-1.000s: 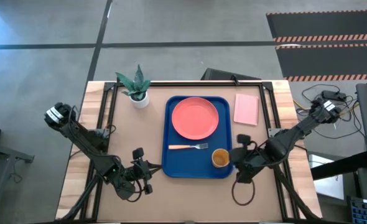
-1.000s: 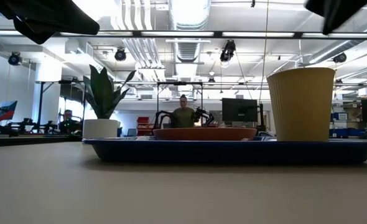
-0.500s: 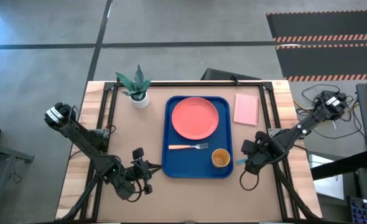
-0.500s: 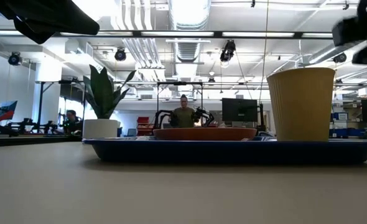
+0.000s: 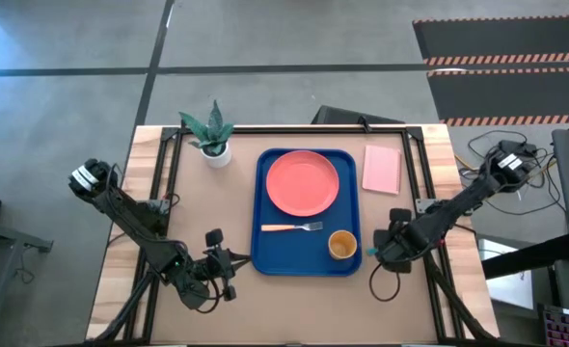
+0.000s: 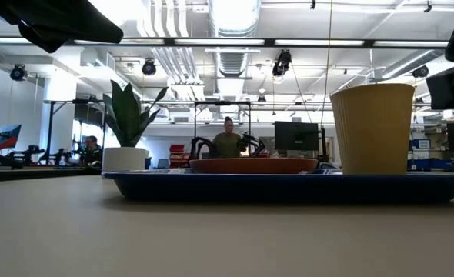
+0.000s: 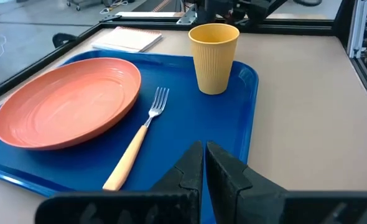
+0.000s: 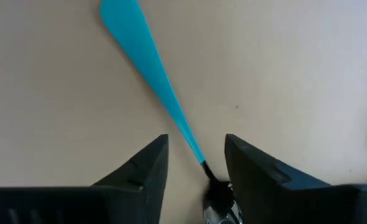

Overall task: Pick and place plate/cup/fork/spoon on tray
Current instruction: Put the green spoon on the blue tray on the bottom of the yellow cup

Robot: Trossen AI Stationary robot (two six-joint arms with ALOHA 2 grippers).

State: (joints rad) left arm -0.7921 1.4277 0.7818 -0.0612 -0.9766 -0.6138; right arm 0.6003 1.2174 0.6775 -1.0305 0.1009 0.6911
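The blue tray (image 5: 263, 253) lies mid-table and holds the coral plate (image 5: 303, 183), the fork (image 5: 292, 227) and the yellow cup (image 5: 341, 245). The spoon lies flat on the table right of the tray, with its teal handle (image 8: 147, 78) and dark bowl (image 8: 219, 198) showing in the right wrist view. My right gripper (image 5: 381, 249) is low over it, pointing down and open. Its fingers (image 8: 140, 177) stand on either side of the spoon's neck without touching. My left gripper (image 7: 204, 163) is shut and empty, off the tray's near left corner (image 5: 229, 275).
A pale pink pad (image 5: 382, 169) lies right of the tray at the far side. A potted plant (image 5: 210, 135) stands at the far left. Bare table lies left of the tray and along the near edge. People show in the room behind (image 6: 227, 142).
My right gripper has moved from the tray's near right corner a little toward the table's right and far edges. It has come down over the spoon. The tray and its things have stayed still.
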